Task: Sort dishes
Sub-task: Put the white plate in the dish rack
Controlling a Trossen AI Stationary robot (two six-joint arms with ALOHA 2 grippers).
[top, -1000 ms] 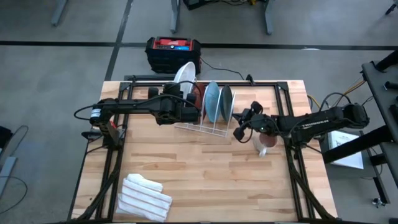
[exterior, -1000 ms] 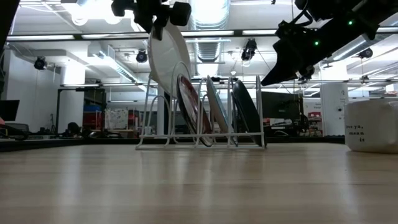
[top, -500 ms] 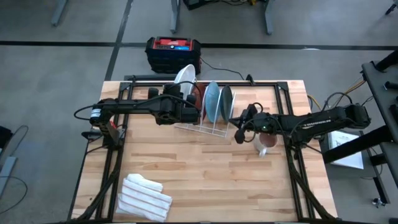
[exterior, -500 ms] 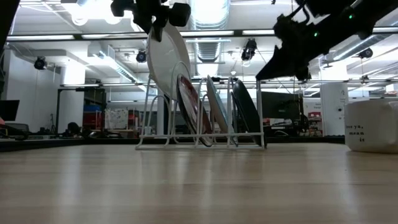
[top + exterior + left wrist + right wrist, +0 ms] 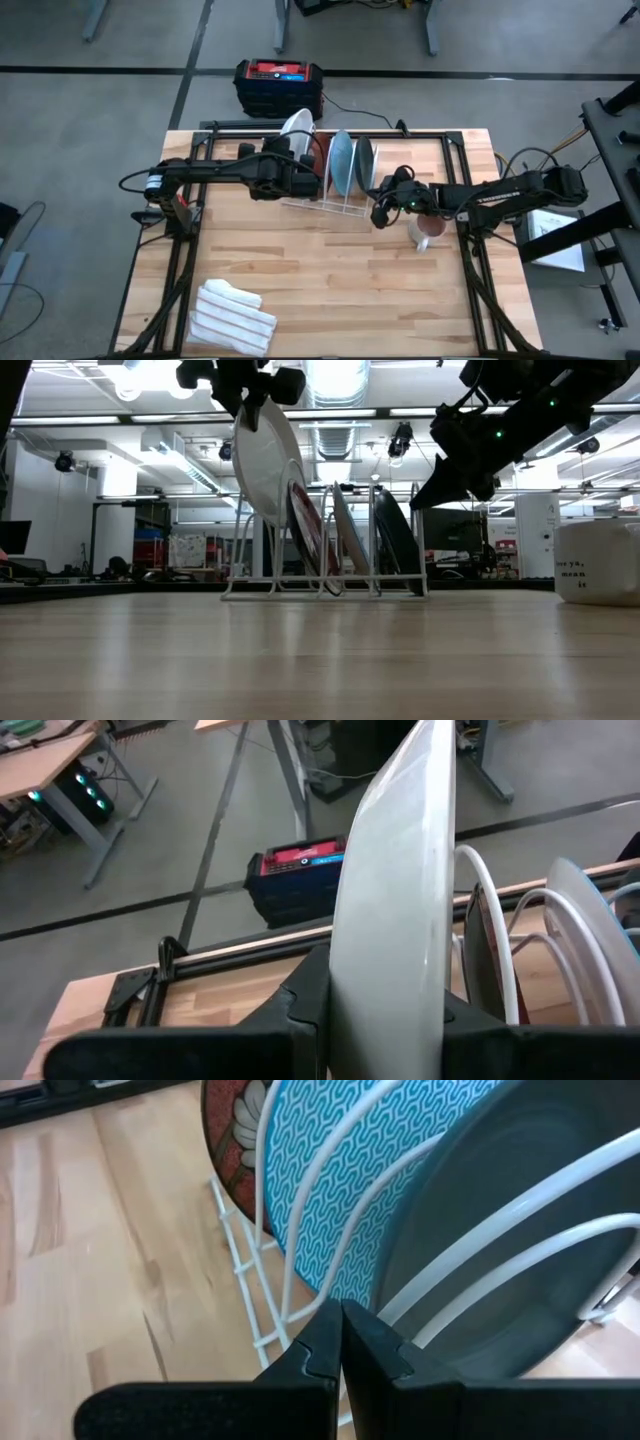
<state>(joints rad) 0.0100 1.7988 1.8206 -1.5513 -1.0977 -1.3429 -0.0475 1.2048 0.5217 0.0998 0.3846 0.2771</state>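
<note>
last plate going into the rack

three of the four dishes already stand on edge in the white wire rack [image 5: 322, 197] near the far side of the table [image 5: 330, 290]: the red plate [image 5: 305, 530] with pale flower marks, the light blue plate [image 5: 341, 163] next to it, and the dark grey plate [image 5: 365, 163] at the rack's right end. the white plate [image 5: 264, 460] is the one left. the left gripper [image 5: 248, 382] pinches it by its top rim, and it hangs tilted over the rack's left end slot, its lower edge down among the wires beside the red plate. whether it already rests on the rack base cannot be told. by my reading the sorting is nearly finished: this plate needs seating and releasing.

the right gripper [image 5: 381, 211] has its fingers pressed together and holds nothing; it sits just beside the rack's right end, close to the dark grey plate.

a beige mug [image 5: 598, 563] stands to the right of the rack; dark lettering shows on its side, too small to read with confidence. a folded striped cloth [image 5: 233, 316] lies near the table's front left corner.
</note>
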